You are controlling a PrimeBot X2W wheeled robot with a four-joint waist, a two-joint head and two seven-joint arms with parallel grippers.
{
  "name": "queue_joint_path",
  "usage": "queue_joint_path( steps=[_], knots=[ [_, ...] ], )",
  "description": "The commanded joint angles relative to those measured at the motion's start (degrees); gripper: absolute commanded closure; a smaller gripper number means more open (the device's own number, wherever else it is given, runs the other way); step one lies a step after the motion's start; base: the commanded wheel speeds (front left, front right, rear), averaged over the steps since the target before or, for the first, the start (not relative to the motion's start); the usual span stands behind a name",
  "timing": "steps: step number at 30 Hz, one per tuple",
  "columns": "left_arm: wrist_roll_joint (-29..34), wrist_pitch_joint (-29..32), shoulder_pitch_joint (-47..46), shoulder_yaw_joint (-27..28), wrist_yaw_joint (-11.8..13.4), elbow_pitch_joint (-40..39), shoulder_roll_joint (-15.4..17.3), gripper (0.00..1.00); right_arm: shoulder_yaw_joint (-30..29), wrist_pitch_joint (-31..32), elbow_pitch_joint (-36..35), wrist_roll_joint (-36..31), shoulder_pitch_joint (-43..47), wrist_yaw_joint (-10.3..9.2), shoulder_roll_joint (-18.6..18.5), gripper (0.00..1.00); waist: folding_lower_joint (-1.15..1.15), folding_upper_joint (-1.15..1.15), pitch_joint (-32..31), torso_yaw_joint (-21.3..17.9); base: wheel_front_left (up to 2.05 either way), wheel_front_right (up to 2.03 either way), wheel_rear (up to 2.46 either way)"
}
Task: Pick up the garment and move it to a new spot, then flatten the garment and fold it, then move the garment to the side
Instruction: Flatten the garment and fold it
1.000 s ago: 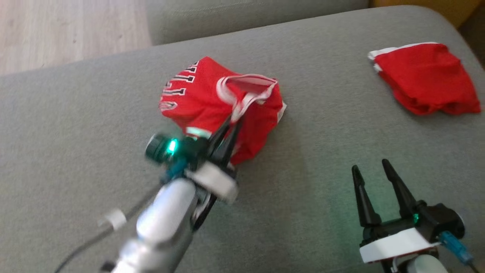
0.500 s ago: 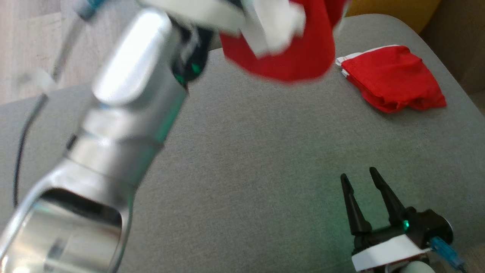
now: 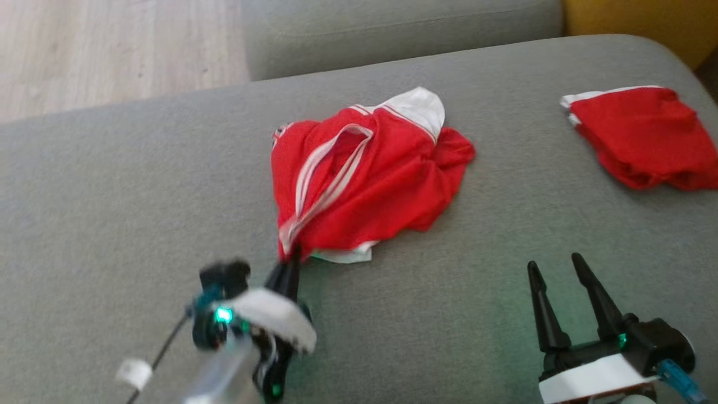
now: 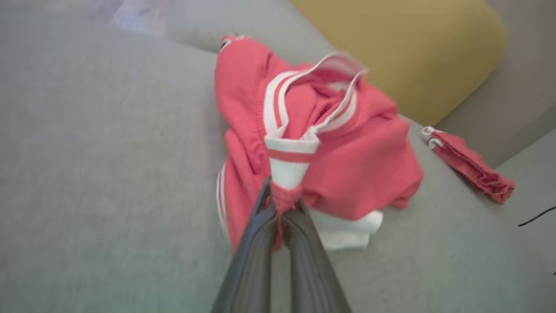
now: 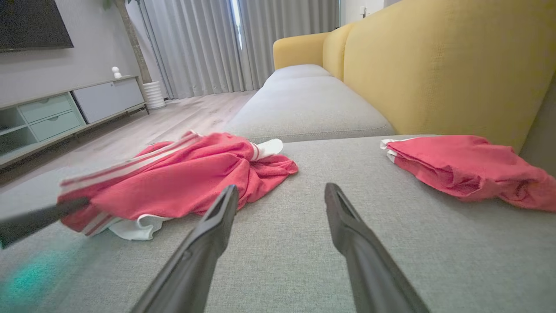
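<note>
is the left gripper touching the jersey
Touching. The left wrist view shows the left gripper shut on a bunched edge of the jersey, cloth squeezed between its fingers.

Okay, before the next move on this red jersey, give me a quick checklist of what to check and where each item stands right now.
1. Left gripper grip on the jersey: ok, shut on the striped trim at its near edge.
2. Right gripper free: ok, open and empty, apart from the jersey.
3. Jersey resting on the sofa cushion: ok.
4. Jersey flat: not ok, bunched and folded over itself.
5. Room to spread: ok, bare cushion around it; the other red garment lies apart at the far right.
6. Free corner for the right gripper: cannot tell under the folds.
</note>
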Motion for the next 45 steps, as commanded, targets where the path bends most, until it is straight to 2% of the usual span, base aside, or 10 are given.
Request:
queue_joint_path(
  steps=[1, 5, 7, 9, 13, 17, 21, 27, 38, 45],
  knots=[
    [-0.1, -1.1, -2.9, 1.5, -0.5, -2.4, 0.7, 1.00, 0.8, -0.6, -1.9, -0.5, -1.4, 0.37, -0.5, 0.00, 0.00, 0.00, 0.8, 1.2, 0.00, 0.00, 0.00],
    [2.5, -1.4, 2.8, -1.1, -0.6, -4.7, 0.6, 1.00, 0.1, -0.6, -2.1, -0.7, -1.2, 0.37, -1.1, 0.00, 0.00, 0.00, 1.2, 3.0, 0.00, 0.00, 0.00],
    [4.9, -1.4, 4.6, -1.5, 0.7, -6.6, 0.8, 1.00, -0.2, -0.6, -2.2, -0.7, -1.1, 0.37, -1.2, 0.00, 0.00, 0.00, 1.3, 3.7, 0.00, 0.00, 0.00],
    [8.7, -1.4, 5.5, -1.1, 3.8, -9.9, 1.8, 0.00, -0.4, -0.6, -2.3, -0.8, -1.1, 0.37, -1.2, 0.00, 0.00, 0.00, 1.6, 4.1, 0.00, 0.00, 0.00],
    [16.3, -1.4, 4.7, -0.2, 9.6, -19.2, 3.4, 0.00, -0.4, -0.6, -2.4, -0.9, -1.5, 0.37, -1.0, 0.00, 0.00, 0.00, 2.7, 4.5, 0.00, 0.00, 0.00],
    [20.4, 0.6, -0.2, -1.5, 12.6, -25.5, 3.3, 0.00, 0.7, -0.6, -2.3, -0.8, -2.4, 0.37, -1.4, 0.00, 0.00, 0.00, 3.9, 3.8, 0.00, 0.00, 0.00],
    [19.3, 8.0, -6.0, -3.3, 11.9, -27.1, 1.8, 0.00, 1.4, -0.6, -2.1, -0.8, -3.7, 0.37, -2.0, 0.00, 0.00, 0.00, 5.7, 2.5, 0.00, 0.00, 0.00],
    [9.2, 16.7, -12.1, -2.2, 10.6, -19.3, 0.6, 0.00, 2.3, -0.6, -2.1, -0.7, -6.1, 0.37, -2.7, 0.00, 0.00, 0.00, 8.7, -0.8, 0.00, 0.00, 0.00],
    [2.7, 11.2, -20.6, -7.6, 10.3, -8.6, 0.6, 0.00, 2.5, -0.6, -1.7, -0.3, -7.3, 0.37, -2.8, 0.00, 0.00, 0.00, 11.5, -3.6, 0.00, 0.00, 0.00],
    [-4.7, 7.9, -23.6, -10.1, 9.7, -6.7, 0.6, 0.00, 2.5, -0.6, -1.6, -0.4, -7.9, 0.37, -3.0, 0.00, 0.00, 0.00, 11.9, -4.1, 0.00, 0.00, 0.00]
  ],
)
